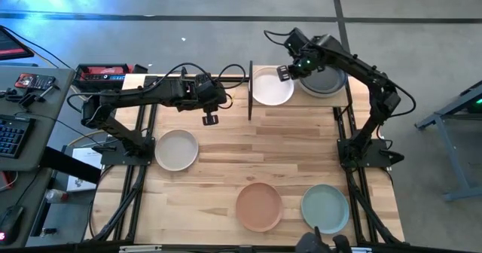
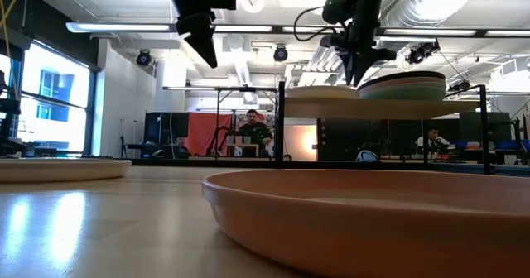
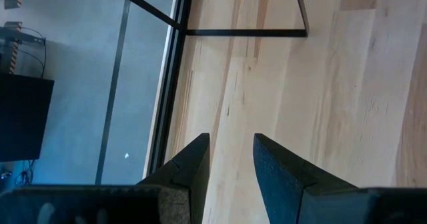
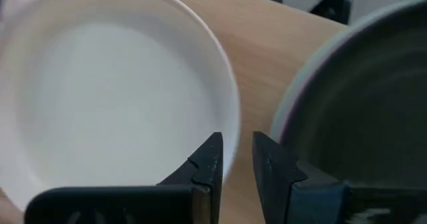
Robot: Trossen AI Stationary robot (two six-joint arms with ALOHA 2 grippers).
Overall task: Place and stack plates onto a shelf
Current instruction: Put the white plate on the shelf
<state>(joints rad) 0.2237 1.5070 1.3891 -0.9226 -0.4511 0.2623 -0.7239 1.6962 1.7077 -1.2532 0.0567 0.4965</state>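
The shelf [image 1: 301, 95] stands at the far edge of the table [image 1: 301, 144], right of centre. On it lie a white plate [image 1: 272, 86] to the left and, beside it to the right, a stack topped by a dark grey plate [image 1: 325, 82]; the low view shows several rims in that stack, though their number cannot be told. The right gripper [image 1: 285, 73] hovers above the gap between the two, its fingers [image 4: 208, 163] slightly apart and holding nothing. The left gripper [image 1: 210, 119] hangs above bare tabletop just left of the shelf, jaws apart and empty. Three plates lie on the table: cream [image 1: 176, 149] at left, terracotta [image 1: 259, 206] and sage green [image 1: 325, 208] near the front edge.
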